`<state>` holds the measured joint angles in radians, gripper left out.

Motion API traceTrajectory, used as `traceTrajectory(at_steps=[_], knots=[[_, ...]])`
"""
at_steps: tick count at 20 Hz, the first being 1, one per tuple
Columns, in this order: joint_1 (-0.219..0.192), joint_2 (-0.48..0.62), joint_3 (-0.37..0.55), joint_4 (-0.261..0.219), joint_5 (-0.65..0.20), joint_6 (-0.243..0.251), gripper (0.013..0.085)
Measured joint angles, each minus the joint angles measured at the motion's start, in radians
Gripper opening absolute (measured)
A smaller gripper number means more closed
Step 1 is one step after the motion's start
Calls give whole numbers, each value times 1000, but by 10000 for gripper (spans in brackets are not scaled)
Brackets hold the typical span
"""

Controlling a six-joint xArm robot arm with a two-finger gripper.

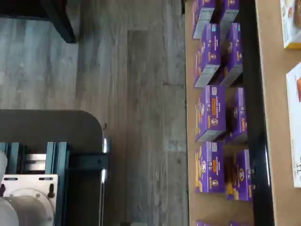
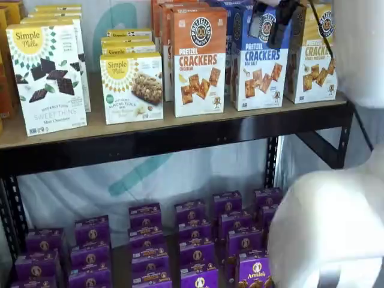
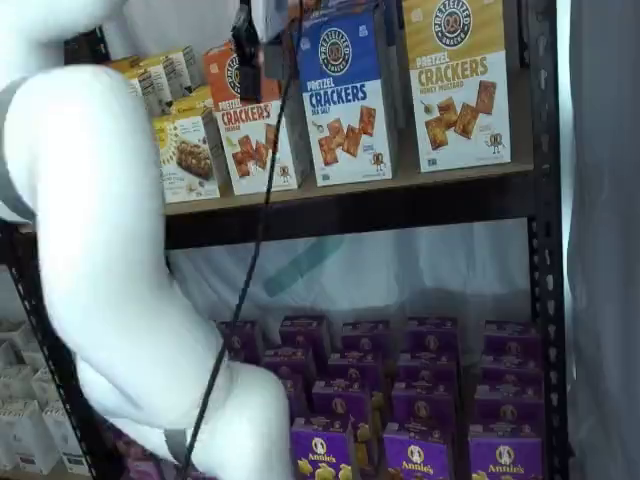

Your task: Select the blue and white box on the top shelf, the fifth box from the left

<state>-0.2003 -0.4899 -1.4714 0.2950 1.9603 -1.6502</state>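
My gripper (image 2: 273, 27) hangs at the upper right of a shelf view, fingers spread wide, holding nothing; the blue and white box (image 2: 258, 63) stands just behind on the top shelf (image 2: 150, 135), between orange and yellow cartons.

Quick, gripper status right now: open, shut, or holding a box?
Gripper: open, holding nothing; black fingers hang in front of the blue and white box on the top shelf.

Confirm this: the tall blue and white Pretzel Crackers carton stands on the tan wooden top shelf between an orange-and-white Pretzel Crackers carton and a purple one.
Wrong in one respect. The tall blue and white Pretzel Crackers carton stands on the tan wooden top shelf between the orange-and-white carton and a yellow-and-white carton, not a purple one. Both shelf views show this.
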Motion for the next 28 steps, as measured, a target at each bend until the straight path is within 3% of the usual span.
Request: traceTrajectory(at_steps=[1, 3, 6, 9, 15, 22, 28], knots=[[6, 2, -1, -17, 0, -1, 850], [13, 15, 2, -101, -11, -32, 850], [-22, 24, 17, -122, -31, -76, 850], [-56, 29, 31, -112, -52, -108, 850], [-106, 31, 35, -42, -76, -135, 850], [-164, 27, 19, 93, -100, -133, 850], [-200, 68, -51, 170, -69, -123, 850]])
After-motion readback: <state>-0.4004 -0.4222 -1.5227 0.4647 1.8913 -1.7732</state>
